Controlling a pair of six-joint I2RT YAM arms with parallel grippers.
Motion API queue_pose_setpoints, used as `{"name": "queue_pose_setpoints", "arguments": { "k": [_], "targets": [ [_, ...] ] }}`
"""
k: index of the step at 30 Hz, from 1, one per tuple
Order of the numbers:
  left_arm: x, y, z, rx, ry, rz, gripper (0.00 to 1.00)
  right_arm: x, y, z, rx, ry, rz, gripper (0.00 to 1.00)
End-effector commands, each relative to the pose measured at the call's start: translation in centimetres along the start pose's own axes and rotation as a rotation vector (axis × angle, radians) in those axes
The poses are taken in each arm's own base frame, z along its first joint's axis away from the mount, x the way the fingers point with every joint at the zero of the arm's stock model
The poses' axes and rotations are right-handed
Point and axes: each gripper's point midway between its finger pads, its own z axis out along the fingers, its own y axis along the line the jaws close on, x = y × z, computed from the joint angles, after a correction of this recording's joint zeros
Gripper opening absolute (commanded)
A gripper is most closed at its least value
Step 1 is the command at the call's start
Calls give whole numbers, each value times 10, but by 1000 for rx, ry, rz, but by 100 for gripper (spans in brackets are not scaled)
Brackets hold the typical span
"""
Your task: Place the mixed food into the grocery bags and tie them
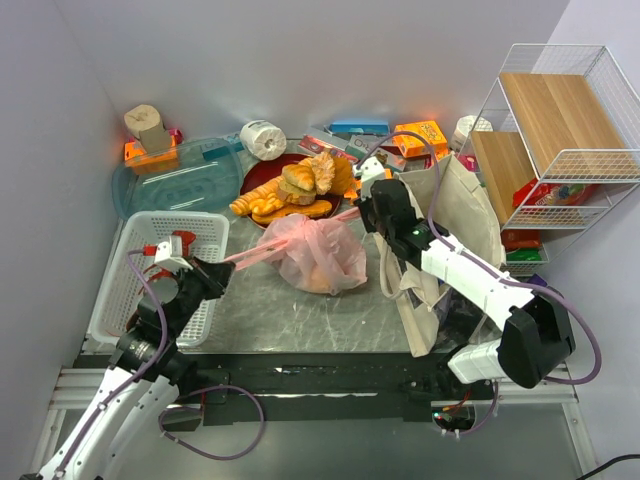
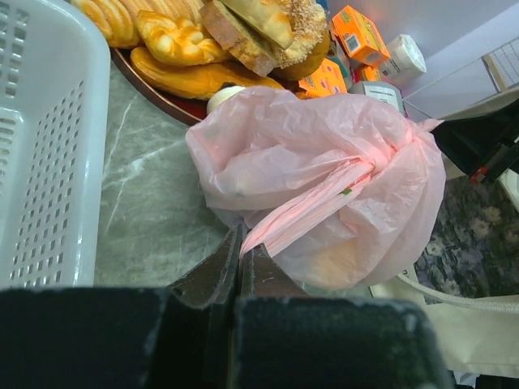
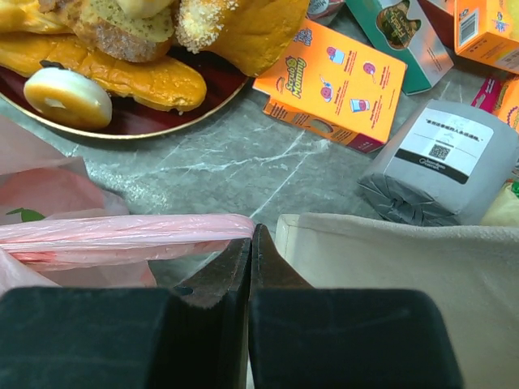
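As left pincer, right pincer clamp handles, pink bag bulging

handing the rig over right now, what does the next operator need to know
Left gripper: jaws shut on one handle of the pink bag, stretched toward the left.
Right gripper: jaws shut on the other handle, stretched toward the right.
Pink bag: mid-table in front of the bread plate, bulging. Its contents can't be identified through the plastic.
Beige tote: at the right, under the right arm, inside hidden.
Done: the pink bag looks loaded.
Left: finish its tie (I can't tell if a knot has formed), then check, fill and tie the tote.
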Motion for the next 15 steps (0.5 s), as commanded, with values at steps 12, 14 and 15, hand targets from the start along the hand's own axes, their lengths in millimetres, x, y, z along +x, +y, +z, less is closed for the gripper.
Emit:
{"name": "queue_pose_setpoints", "arguments": {
  "k": [12, 14, 15],
  "targets": [
    [-38, 44, -21, -234, -215, -70, 1, 27, -103, -5, 364, 69, 60, 0],
    [-42, 45, -24, -240, -238, -79, 1, 30, -105, -4, 368, 75, 62, 0],
    [-43, 45, -26, -238, -247, -85, 1, 30, -106, -4, 369, 75, 65, 0]
  ]
}}
